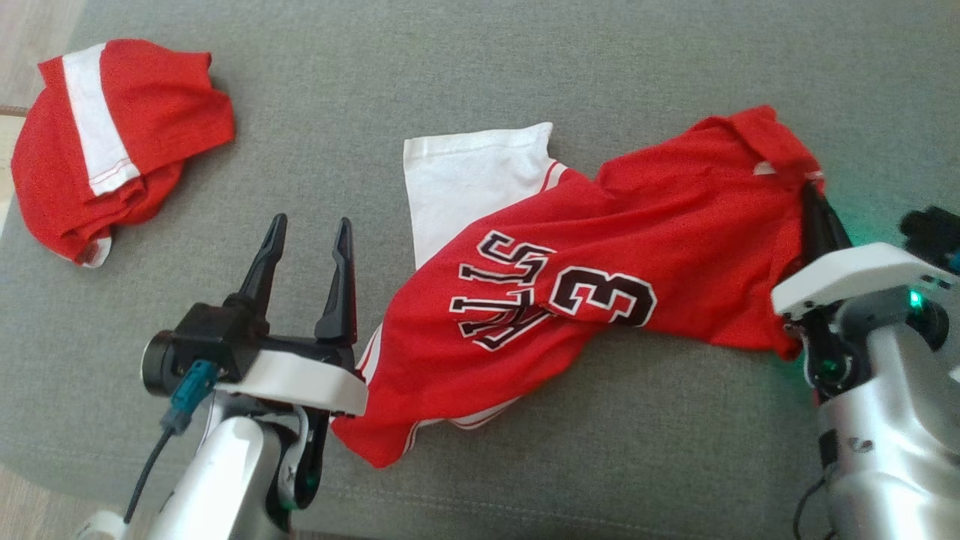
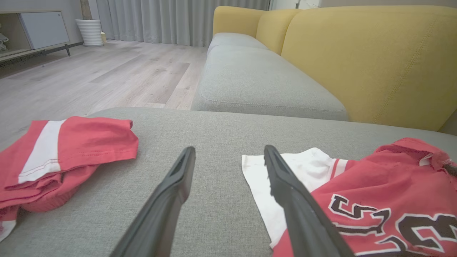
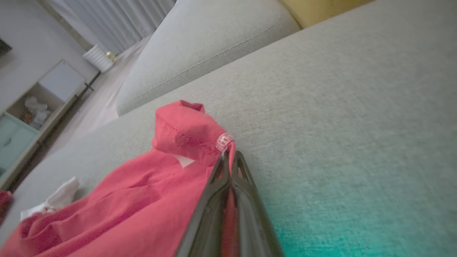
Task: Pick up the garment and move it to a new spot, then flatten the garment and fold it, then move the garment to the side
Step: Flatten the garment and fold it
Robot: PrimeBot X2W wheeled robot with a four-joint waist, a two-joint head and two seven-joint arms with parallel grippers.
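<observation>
Right gripper [image 3: 229,159] clamps red shirt [image 1: 637,225] by the bottom hem; left gripper [image 1: 311,229] stands open, white sleeve [image 1: 465,180] just to its right.

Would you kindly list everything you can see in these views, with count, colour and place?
jersey: 1, red with a white sleeve and black-and-white lettering, crumpled across the cushion's middle and right
red cloth: 1, red with a white stripe, bunched at the cushion's far left
cushion: 1, grey, under both
sofa: 1, yellow back, grey seats, beyond the cushion
floor: 1, pale wood, beside the sofa
curtain: 1, grey, far wall
pot: 1, white, by the curtain
cabinet: 1, pale, far corner
left gripper: 1, dark fingers, open, left of the jersey
right gripper: 1, dark fingers, shut on the jersey's right end
</observation>
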